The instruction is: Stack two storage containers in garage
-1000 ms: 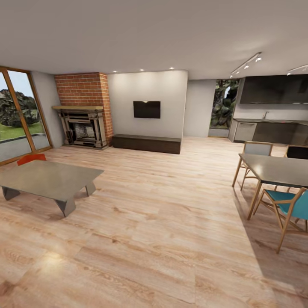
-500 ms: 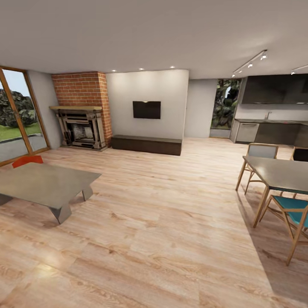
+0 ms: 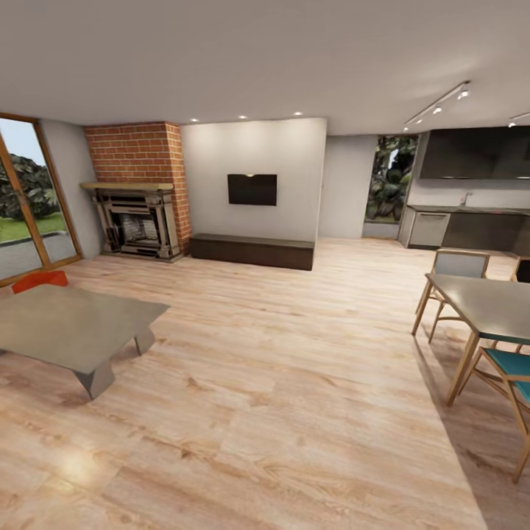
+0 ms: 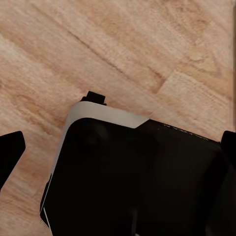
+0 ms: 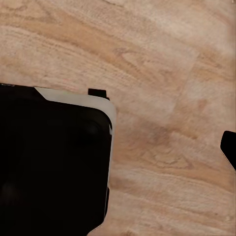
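In the living room, the head view has a red-orange storage container (image 3: 40, 280) peeking out behind the far edge of the low grey coffee table (image 3: 73, 327) at the left, mostly hidden by the tabletop. My left gripper (image 4: 118, 147) hangs open over the wood plank floor, its dark fingertips (image 4: 10, 153) at opposite edges of the left wrist view, with nothing between them. My right gripper (image 5: 118, 147) is open too. One of its fingertips (image 5: 229, 147) shows at the picture's edge and the other is lost against my black base.
A brick fireplace (image 3: 140, 191), a wall TV (image 3: 252, 189) and a low dark bench (image 3: 252, 249) stand at the far wall. Glass doors (image 3: 26, 199) are at left. A dining table (image 3: 486, 305) with chairs (image 3: 508, 375) is at right. My black base (image 4: 132, 182) fills much of both wrist views.
The whole head view has shifted as the camera rolls forward: the coffee table slides left and the dining table slides right. Nothing in the room itself has moved.
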